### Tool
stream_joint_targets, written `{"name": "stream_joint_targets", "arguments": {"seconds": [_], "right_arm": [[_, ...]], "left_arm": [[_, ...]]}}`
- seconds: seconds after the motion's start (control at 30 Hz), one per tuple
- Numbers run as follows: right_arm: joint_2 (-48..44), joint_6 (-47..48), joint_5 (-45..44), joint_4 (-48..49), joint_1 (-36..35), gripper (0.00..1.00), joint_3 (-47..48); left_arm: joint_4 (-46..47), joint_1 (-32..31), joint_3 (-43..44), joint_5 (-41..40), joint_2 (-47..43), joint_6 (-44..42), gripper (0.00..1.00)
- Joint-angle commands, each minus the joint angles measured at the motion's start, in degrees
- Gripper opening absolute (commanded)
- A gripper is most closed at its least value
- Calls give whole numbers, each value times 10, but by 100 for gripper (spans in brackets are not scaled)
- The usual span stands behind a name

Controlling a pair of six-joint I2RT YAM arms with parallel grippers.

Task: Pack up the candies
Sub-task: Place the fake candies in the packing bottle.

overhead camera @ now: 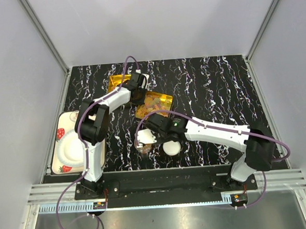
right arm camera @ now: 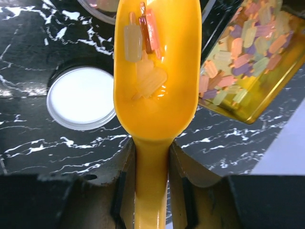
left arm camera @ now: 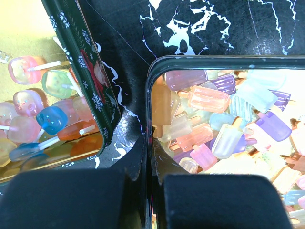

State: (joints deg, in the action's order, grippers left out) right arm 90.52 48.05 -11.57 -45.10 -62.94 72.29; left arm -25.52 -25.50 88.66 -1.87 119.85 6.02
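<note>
Left fingers (left arm camera: 66,200): closed tight on the wall of a square gold metal tin (left arm camera: 214,61) filled with small pastel ice-lolly-shaped candies (left arm camera: 205,98).
Right fingers (right arm camera: 267,202): narrowly parted, clamping the handle of a yellow-orange plastic scoop (right arm camera: 183,71) (a few candies in its bowl, lying lengthwise).
Black white-veined marble surface (overhead camera: 219,89); plain grey walls (overhead camera: 163,20).
The scoop's long axis runs straight away from the right fingers, bowl foremost.

Robot lab cell, grey panel walls (overhead camera: 163,25), aluminium rails (overhead camera: 167,185), marbled counter (overhead camera: 219,89), left arm (overhead camera: 94,123) and right arm (overhead camera: 219,133) bolted at edge
</note>
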Motion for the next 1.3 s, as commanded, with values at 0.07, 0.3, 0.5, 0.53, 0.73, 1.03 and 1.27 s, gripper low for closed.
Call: {"name": "stream_joint_targets", "arguments": {"seconds": [0.07,0.3,0.5,0.53,0.73,1.03,1.27], "right_arm": [[24,49,-110,0,-30,0,44],[29,66,-140,-15,-58,0,54],[28,66,-152,-18,-79,0,52],[28,66,-157,-17,-80,0,55],[22,78,-174,-15,-84,0,59],[-16,66,-162,-14,-53,0,54],[-103,61,-107,6,86,0,29]], "left_arm": [[40,4,8,13,-27,6,0],[41,6,6,15,-30,7,0],[41,7,6,15,-29,7,0],[40,7,6,15,-28,7,0],[41,8,6,15,-28,6,0],[40,9,6,15,-28,7,0],[42,11,5,33,-35,9,0]]}}
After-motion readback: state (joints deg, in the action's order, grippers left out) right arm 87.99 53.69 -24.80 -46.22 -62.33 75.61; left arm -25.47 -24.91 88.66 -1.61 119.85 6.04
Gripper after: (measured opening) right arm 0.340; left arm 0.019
